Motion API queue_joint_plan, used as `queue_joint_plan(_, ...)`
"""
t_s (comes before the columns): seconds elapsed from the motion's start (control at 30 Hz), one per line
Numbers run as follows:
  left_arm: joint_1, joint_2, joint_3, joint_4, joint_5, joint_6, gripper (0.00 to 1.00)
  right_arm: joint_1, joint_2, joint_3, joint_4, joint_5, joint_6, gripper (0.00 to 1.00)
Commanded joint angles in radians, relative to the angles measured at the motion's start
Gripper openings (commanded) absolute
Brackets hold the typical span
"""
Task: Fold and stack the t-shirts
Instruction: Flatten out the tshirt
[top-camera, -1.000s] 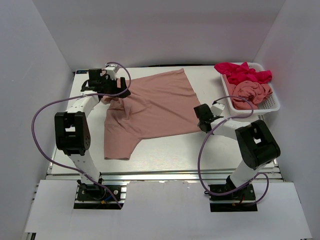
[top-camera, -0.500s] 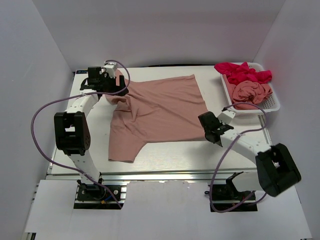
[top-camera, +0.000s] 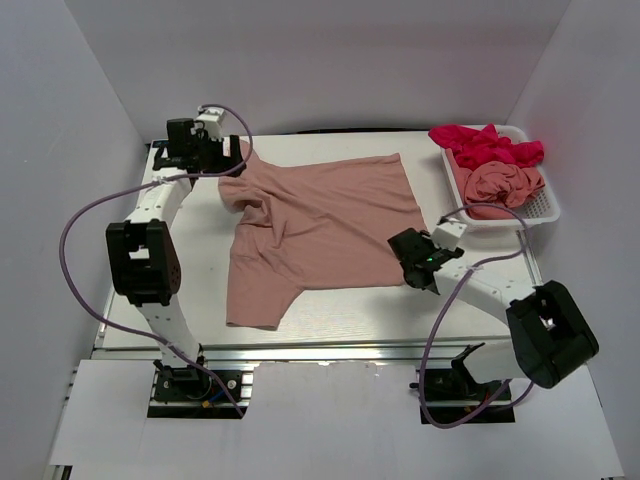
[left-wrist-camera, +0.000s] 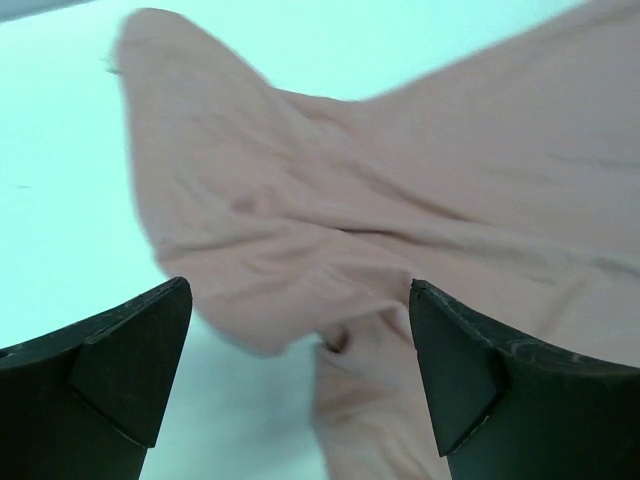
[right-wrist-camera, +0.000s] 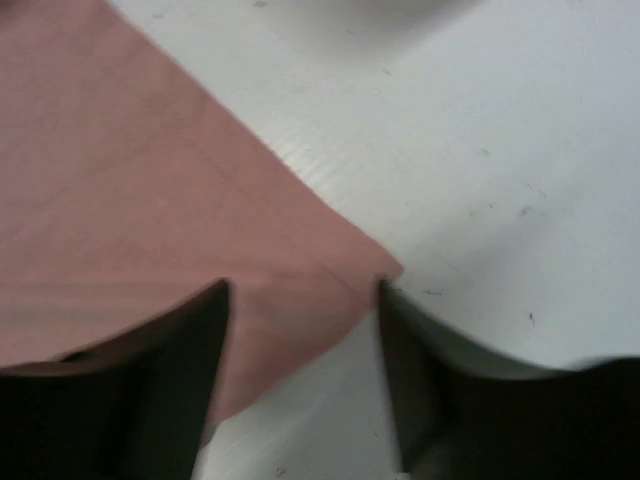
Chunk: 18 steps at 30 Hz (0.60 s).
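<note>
A dusty salmon-pink t-shirt (top-camera: 320, 225) lies spread flat on the white table (top-camera: 190, 260), one sleeve toward the near left. My left gripper (top-camera: 218, 166) hovers open at its far left sleeve and collar; in the left wrist view that gripper (left-wrist-camera: 300, 300) has bunched pink cloth (left-wrist-camera: 300, 200) below its wide-apart jaws, not gripped. My right gripper (top-camera: 412, 270) is at the shirt's near right hem corner. In the right wrist view this gripper (right-wrist-camera: 302, 290) is open, and the hem corner (right-wrist-camera: 330, 270) lies on the table between its fingers.
A white mesh basket (top-camera: 545, 210) stands at the back right, holding a bright magenta-red t-shirt (top-camera: 485, 145) and a crumpled salmon-pink t-shirt (top-camera: 505, 185). White walls enclose the table on three sides. Purple cables loop off both arms.
The spread shirt slid to the right with the right gripper. That gripper has opened and let go of the hem corner. The left gripper drew back toward the far left corner.
</note>
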Motion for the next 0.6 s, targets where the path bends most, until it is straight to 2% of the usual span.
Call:
queue_joint_plan(0.0,0.059,0.118,0.119,0.012,-0.103,0.041,0.98,0.105,0.036,0.095,0.055,0.095,-0.085,0.71)
queue_joint_plan(0.1,0.120,0.261,0.244,-0.022,-0.080,0.038,0.98,0.215,0.080,0.154,0.093,0.099,-0.210,0.75)
queue_joint_plan(0.13,0.132,0.311,0.346,-0.033,-0.045,0.031,0.98,0.246,0.111,0.181,0.125,0.082,-0.263,0.76)
queue_joint_plan(0.17,0.143,0.406,0.397,-0.060,-0.032,0.015,0.98,0.272,0.125,0.197,0.144,0.059,-0.308,0.76)
queue_joint_plan(0.2,0.155,0.448,0.443,-0.074,-0.008,0.015,0.98,0.330,0.140,0.209,0.212,-0.010,-0.417,0.76)
queue_joint_plan(0.27,0.160,0.528,0.534,-0.077,0.024,0.006,0.98,0.416,0.194,0.257,0.259,-0.077,-0.519,0.77)
queue_joint_plan(0.3,0.159,0.540,0.545,-0.065,0.040,0.000,0.98,0.439,0.218,0.278,0.274,-0.161,-0.611,0.77)
queue_joint_plan(0.4,0.159,0.563,0.551,0.007,0.090,-0.046,0.98,0.504,0.309,0.370,0.287,-0.294,-0.703,0.77)
queue_joint_plan(0.5,0.159,0.580,0.559,0.051,0.127,-0.086,0.98,0.530,0.363,0.419,0.308,-0.516,-0.780,0.77)
queue_joint_plan(0.57,0.157,0.586,0.554,0.071,0.144,-0.087,0.98,0.544,0.390,0.442,0.319,-0.541,-0.803,0.77)
